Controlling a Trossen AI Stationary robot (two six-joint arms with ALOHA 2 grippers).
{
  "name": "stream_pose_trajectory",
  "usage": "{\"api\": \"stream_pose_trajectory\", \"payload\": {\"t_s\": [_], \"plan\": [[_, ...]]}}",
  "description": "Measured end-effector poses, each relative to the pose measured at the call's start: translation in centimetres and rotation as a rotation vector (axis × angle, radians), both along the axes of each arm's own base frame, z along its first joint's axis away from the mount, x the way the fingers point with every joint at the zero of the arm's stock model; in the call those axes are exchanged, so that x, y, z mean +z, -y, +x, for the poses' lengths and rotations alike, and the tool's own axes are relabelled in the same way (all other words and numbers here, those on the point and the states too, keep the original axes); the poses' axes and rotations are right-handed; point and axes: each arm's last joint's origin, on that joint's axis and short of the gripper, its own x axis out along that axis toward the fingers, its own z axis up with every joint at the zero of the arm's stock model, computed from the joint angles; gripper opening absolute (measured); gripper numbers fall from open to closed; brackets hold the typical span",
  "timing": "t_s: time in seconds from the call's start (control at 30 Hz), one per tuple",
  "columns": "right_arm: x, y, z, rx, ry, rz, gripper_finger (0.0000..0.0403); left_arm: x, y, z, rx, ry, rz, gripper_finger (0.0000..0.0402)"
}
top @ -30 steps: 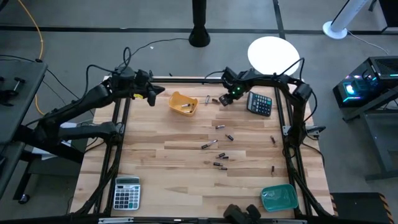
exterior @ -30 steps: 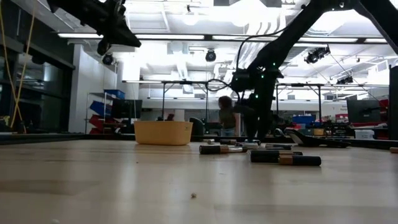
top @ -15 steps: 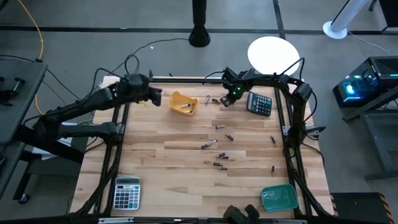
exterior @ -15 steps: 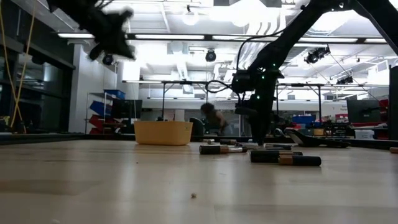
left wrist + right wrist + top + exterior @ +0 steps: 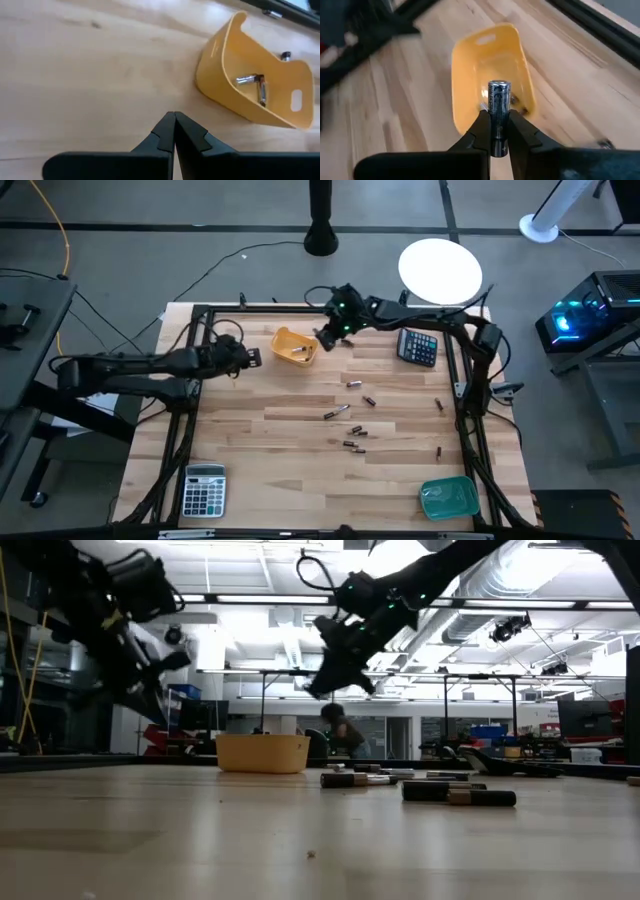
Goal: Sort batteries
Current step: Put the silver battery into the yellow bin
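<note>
Right tool (image 5: 498, 131) is clamped on a little silvery metal cylinder battery (image 5: 498, 102) with a dark body, held upright right above the yellow plastic tray (image 5: 470, 65). Left tool (image 5: 174, 131) is pinched closed, empty, beside that tray.

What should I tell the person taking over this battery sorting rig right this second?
Right gripper: shut on a battery, raised just beside the yellow tray.
Left gripper: shut, empty, on the tray's other side.
Done: two batteries lie in the yellow tray.
Left: drop the held one in; several loose batteries are scattered mid-table. The teal tray at the near right corner looks empty.
</note>
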Motion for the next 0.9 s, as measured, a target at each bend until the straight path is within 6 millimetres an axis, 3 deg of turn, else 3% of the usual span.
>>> {"api": "stream_pose_trajectory", "payload": {"t_s": [0.17,0.27,0.5,0.67,0.9], "plan": [[0.0,-0.3,2.3,-0.052,0.054,0.073,0.0017,-2.2,0.0,0.5,-0.012,0.051,-0.032,0.0000],[-1.5,-0.2,3.2,-0.095,0.026,0.136,0.0019,-2.7,-0.2,0.9,-0.017,0.050,-0.031,0.0000],[-2.1,-0.3,4.7,-0.102,0.035,0.167,0.0125,-3.0,-0.4,1.9,-0.072,0.068,-0.007,0.0000],[-1.5,0.2,4.8,-0.092,0.048,0.120,0.0178,-3.2,-0.5,1.8,-0.062,0.044,-0.002,0.0000],[0.7,3.6,2.5,-0.236,-0.116,0.140,0.0180,-3.0,-0.5,2.0,-0.094,0.059,0.017,0.0000]]}}
